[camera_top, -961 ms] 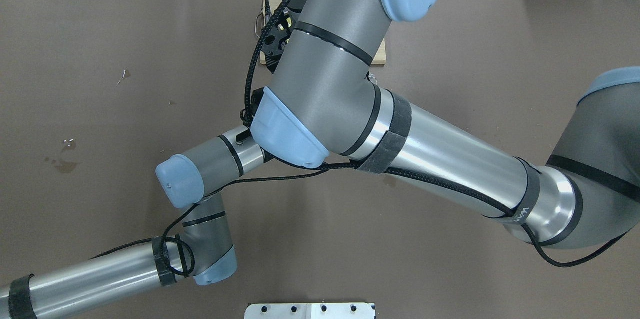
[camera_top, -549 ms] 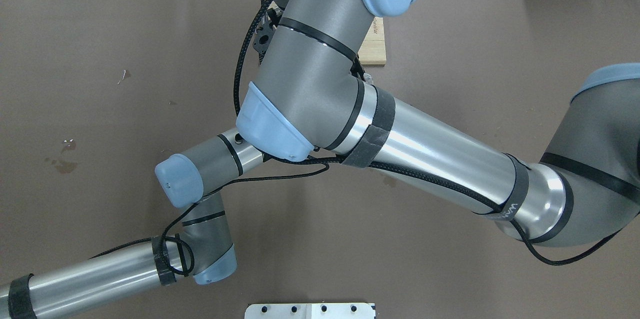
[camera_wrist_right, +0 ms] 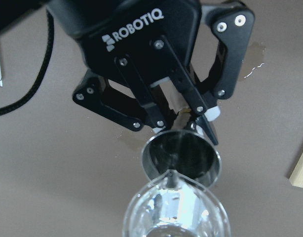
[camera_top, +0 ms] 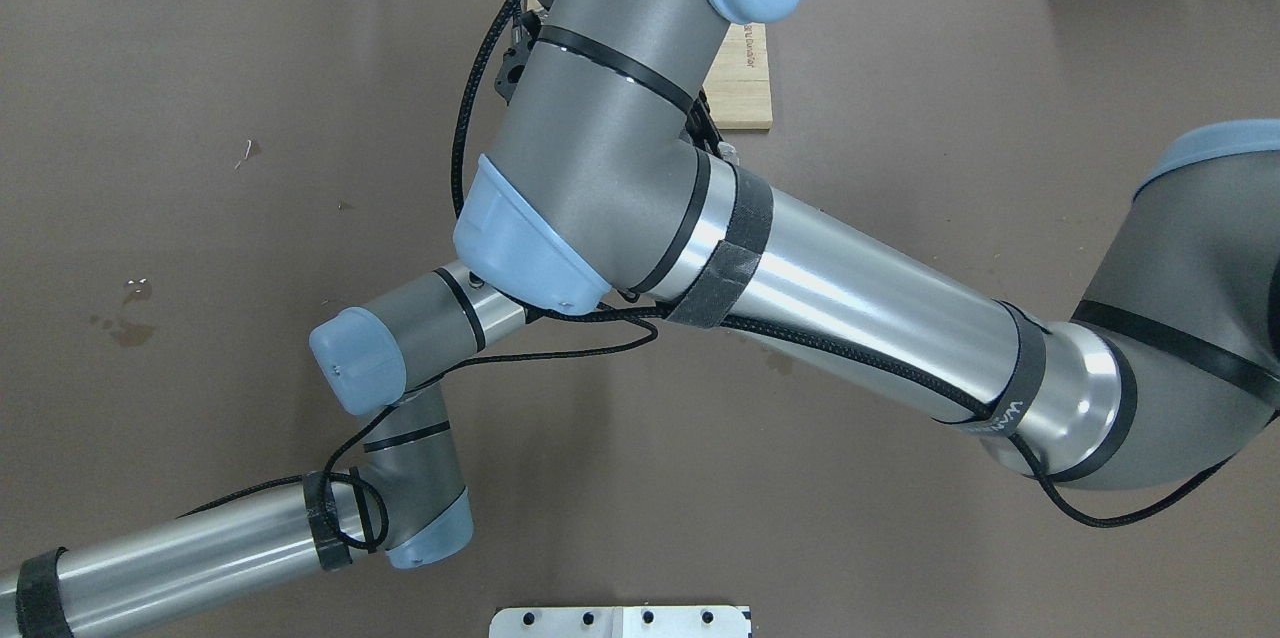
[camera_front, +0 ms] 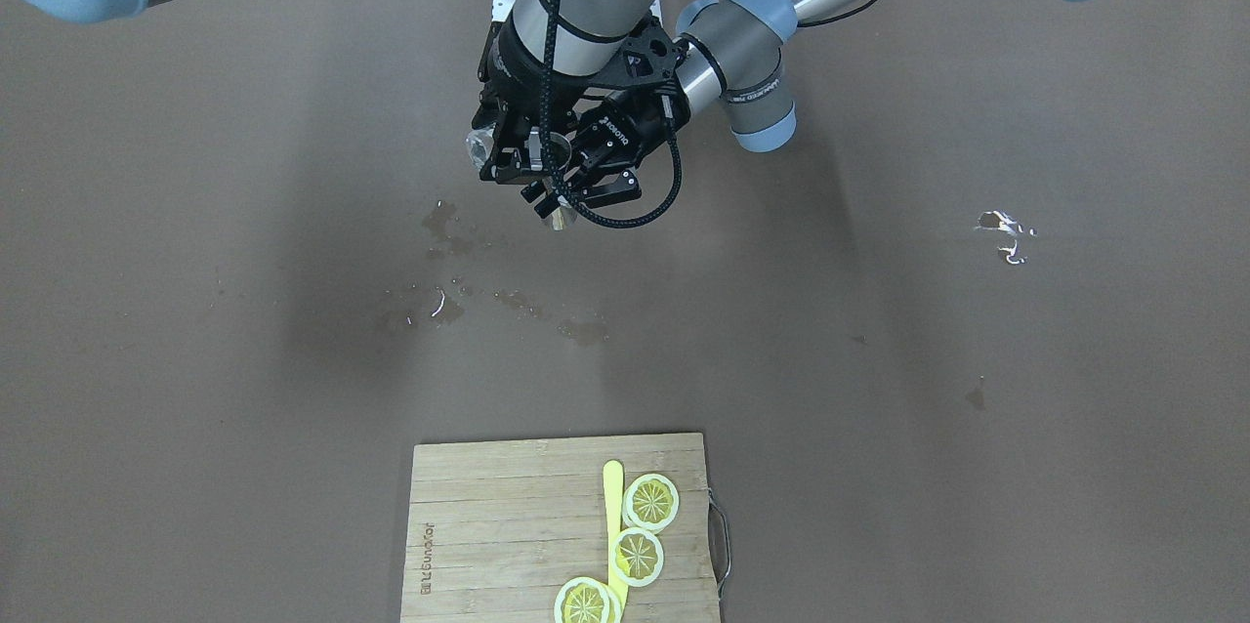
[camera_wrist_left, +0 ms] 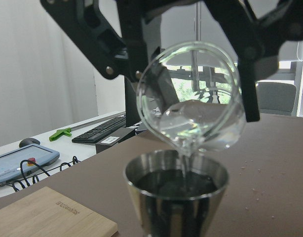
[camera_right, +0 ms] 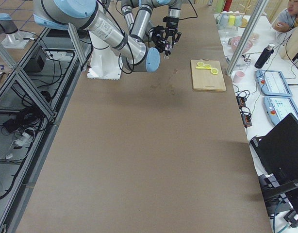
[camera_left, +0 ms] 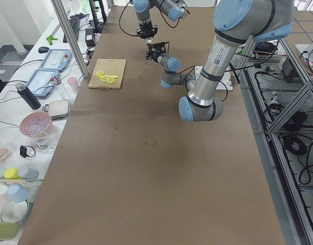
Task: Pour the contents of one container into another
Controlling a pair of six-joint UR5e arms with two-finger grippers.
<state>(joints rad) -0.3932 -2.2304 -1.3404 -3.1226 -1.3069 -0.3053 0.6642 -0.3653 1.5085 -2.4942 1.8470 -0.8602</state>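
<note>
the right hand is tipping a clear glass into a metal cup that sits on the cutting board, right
No. The right hand tips the clear glass into the metal cup, but the left hand holds that cup in the air, away from the cutting board: see the right wrist-mounted view.

Left arm [camera_left: 202,76] near, right arm [camera_left: 144,18] far. The 2 grippers, left gripper [camera_left: 151,52] and right gripper [camera_left: 148,41], meet over the table [camera_left: 146,168]. Cutting board [camera_left: 115,65] with lemon slices [camera_left: 106,77] alongside.

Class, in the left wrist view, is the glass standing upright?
No, the glass is tipped far over, its lip above the cup and pouring into it.
</note>
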